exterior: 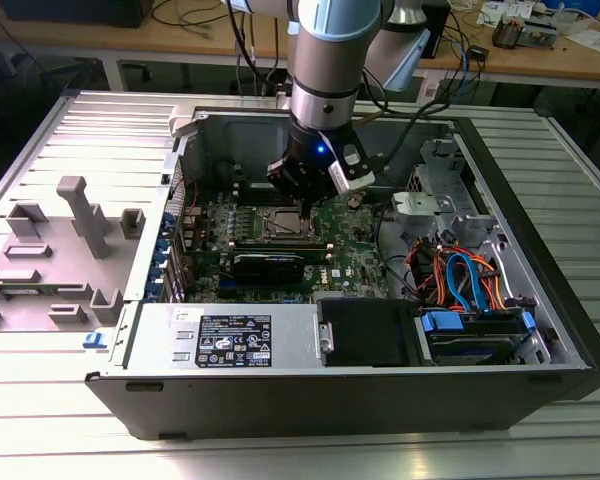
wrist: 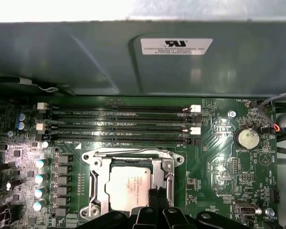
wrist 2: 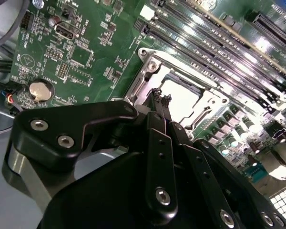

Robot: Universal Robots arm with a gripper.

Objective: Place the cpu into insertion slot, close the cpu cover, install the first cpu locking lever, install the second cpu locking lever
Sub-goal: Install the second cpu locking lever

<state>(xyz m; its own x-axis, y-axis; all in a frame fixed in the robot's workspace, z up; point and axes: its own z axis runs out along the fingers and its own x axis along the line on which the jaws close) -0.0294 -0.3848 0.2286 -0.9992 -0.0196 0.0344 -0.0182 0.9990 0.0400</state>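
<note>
The cpu [wrist: 126, 188] lies flat in the socket on the green motherboard [wrist: 219, 157], its silvery top showing through the window of the cpu cover [wrist: 99, 177]. The cover lies down over the chip in both wrist views, cpu [wrist 2: 183, 99] and cover [wrist 2: 150, 71]. My gripper [wrist: 158, 192] is shut, its black fingertips together and low at the socket's edge beside the chip, also seen in the second wrist view as gripper [wrist 2: 161, 99]. A thin metal lever [wrist: 172, 177] runs along that side of the socket. In the exterior view the gripper [exterior: 307, 208] hangs over the socket [exterior: 280, 226] inside the open computer case [exterior: 380, 385].
Memory slots [wrist: 119, 123] run along one side of the socket, and a coin battery [wrist: 248, 138] sits nearby. A black graphics card [exterior: 268, 265] lies near the socket. Cables and drives [exterior: 470, 300] fill the case at the exterior view's right. Grey fixtures [exterior: 85, 215] stand on the table at its left.
</note>
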